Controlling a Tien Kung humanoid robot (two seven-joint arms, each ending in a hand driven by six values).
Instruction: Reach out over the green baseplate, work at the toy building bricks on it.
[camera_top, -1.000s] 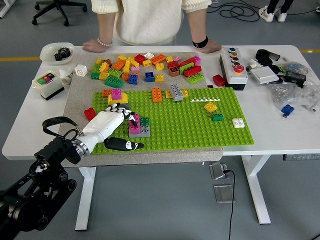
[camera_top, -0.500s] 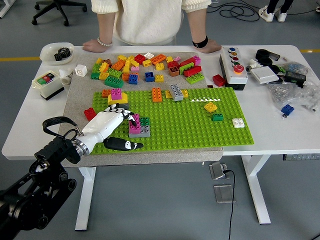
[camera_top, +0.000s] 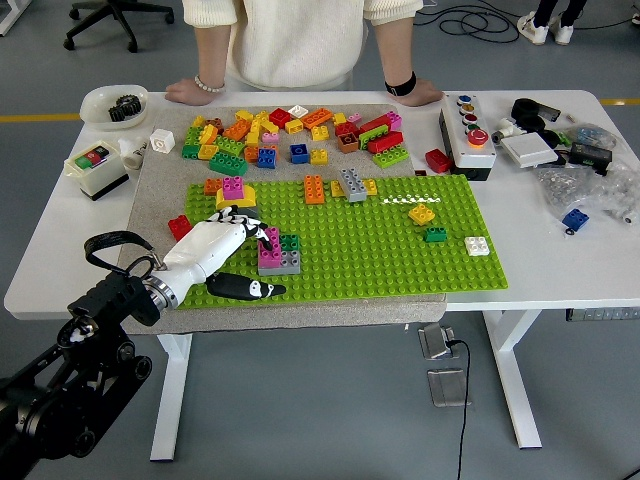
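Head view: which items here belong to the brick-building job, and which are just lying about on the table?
Job:
- green baseplate
- pink and grey brick stack
- left hand, beside that stack
- loose brick pile

Lying about:
- button box
- white bowl
- small switch box
- plastic bags

Right of the pink-and-grey brick stack (camera_top: 277, 256), open studs are lying bare across the green baseplate (camera_top: 380, 255); the left hand (camera_top: 213, 250) is crowding its left.

No readable text, labels, brands or numbers on any item in view.
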